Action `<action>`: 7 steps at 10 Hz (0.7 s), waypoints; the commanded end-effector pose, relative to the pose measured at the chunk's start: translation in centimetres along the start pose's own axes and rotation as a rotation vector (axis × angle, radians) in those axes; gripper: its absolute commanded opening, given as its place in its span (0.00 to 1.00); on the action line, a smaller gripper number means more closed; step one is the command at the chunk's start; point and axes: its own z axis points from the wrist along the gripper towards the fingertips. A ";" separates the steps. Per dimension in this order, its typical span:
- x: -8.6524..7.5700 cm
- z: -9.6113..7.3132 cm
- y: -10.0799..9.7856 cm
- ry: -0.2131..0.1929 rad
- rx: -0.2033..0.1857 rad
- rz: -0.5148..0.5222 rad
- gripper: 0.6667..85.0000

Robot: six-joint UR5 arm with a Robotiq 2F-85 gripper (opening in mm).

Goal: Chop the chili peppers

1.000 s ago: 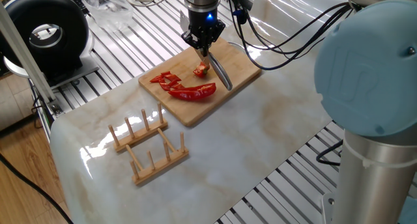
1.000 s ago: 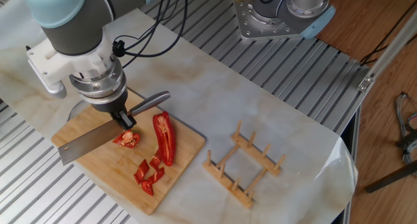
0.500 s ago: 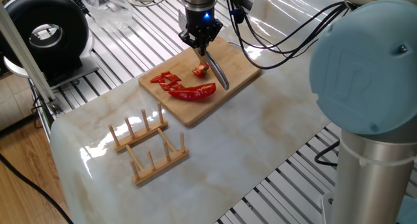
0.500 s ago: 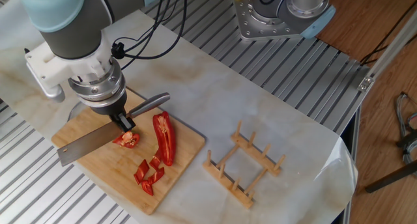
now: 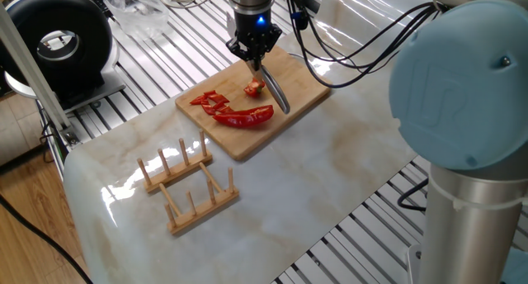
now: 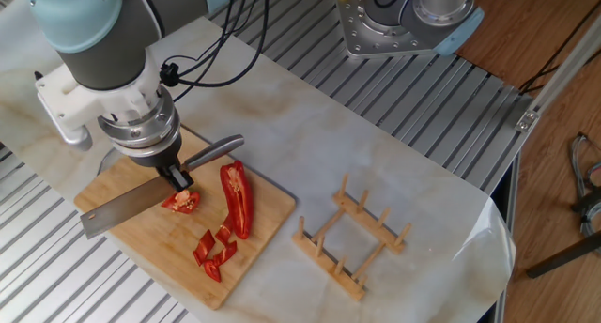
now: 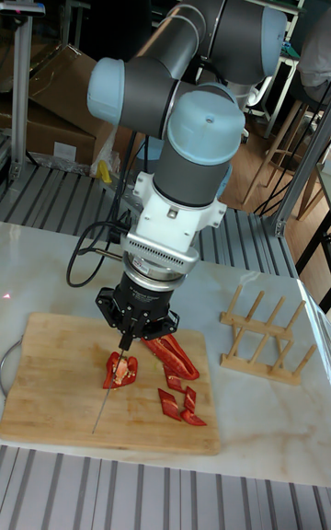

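Your hand (image 6: 178,177) is shut tight on the knife (image 6: 127,204) near the left middle of the frame, so line the blade up over the chili peppers (image 6: 235,201) lying on the cutting board (image 6: 272,220), then press straight down and keep the knife from twisting.

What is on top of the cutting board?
On the board: one long pepper half, several cut bits, one chunk beside the knife. The gripper holds the knife and hides only a small part of the board.
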 end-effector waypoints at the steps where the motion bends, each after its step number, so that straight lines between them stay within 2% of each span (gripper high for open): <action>1: 0.2 0.1 0.2 0.013 -0.001 0.018 0.01; 7: 0.5 0.2 -0.2 0.027 0.026 -0.003 0.01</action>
